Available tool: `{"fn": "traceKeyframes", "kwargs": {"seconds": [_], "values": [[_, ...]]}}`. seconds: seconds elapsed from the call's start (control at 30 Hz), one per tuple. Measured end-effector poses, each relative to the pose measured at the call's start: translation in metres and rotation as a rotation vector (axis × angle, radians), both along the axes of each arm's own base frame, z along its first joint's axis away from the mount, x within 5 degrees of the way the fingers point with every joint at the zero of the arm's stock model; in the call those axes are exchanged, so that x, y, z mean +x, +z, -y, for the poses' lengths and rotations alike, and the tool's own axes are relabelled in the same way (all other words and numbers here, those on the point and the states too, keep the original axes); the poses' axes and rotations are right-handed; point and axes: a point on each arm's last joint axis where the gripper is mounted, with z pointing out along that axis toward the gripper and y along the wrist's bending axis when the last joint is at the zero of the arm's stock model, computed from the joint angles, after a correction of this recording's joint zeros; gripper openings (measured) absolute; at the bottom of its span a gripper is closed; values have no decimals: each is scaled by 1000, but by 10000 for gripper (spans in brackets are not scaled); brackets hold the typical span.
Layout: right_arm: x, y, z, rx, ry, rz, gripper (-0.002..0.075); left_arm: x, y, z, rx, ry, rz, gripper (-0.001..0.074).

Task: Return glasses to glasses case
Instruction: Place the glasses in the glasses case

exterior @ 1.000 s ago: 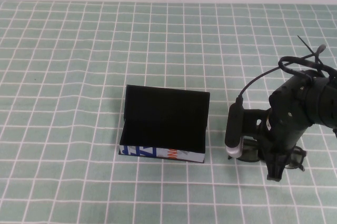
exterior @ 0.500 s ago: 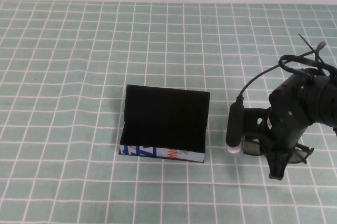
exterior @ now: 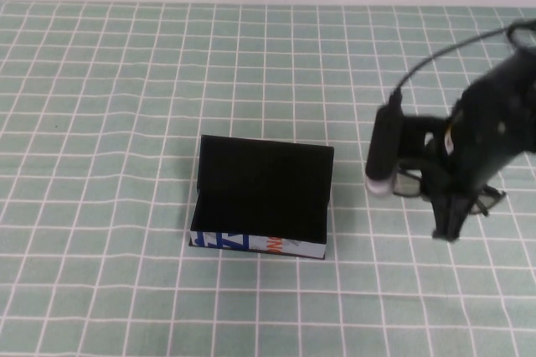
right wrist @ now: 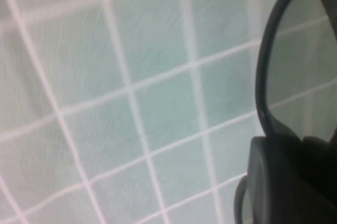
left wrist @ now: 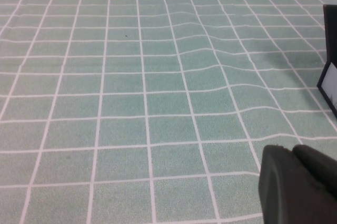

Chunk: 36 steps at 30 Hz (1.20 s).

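Raised off green checked cloth (exterior: 126, 122): right end effector (exterior: 444, 206) pinching glasses (exterior: 410, 183); left end effector (left wrist: 295, 182) unclear.

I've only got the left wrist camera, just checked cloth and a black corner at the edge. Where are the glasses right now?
Observer: The right gripper is shut on the glasses, holding them to the right of the glasses case, apparently off the tablecloth.
Operator: Is the case ready to take them?
Observer: Yes, its lid stands open and the black lining is bare. Your left gripper is outside the high view, well above the cloth on the case's left.
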Motion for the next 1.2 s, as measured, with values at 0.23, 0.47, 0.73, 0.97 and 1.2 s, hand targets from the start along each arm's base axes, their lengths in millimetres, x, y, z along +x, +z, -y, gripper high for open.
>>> {"fn": "traceKeyframes", "kwargs": {"seconds": [0.23,0.47,0.73,0.97,1.2], "values": [[-5,56,-29,276,136,-77,70,0,0,0,0,0,0,-4],[1,71,-71,380,309,-147,69,0,0,0,0,0,0,-4],[9,51,-122,277,395,-221,69,0,0,0,0,0,0,-4],[27,25,-152,240,413,-241,69,0,0,0,0,0,0,-4],[36,-5,-158,196,404,-286,69,0,0,0,0,0,0,-4]]}}
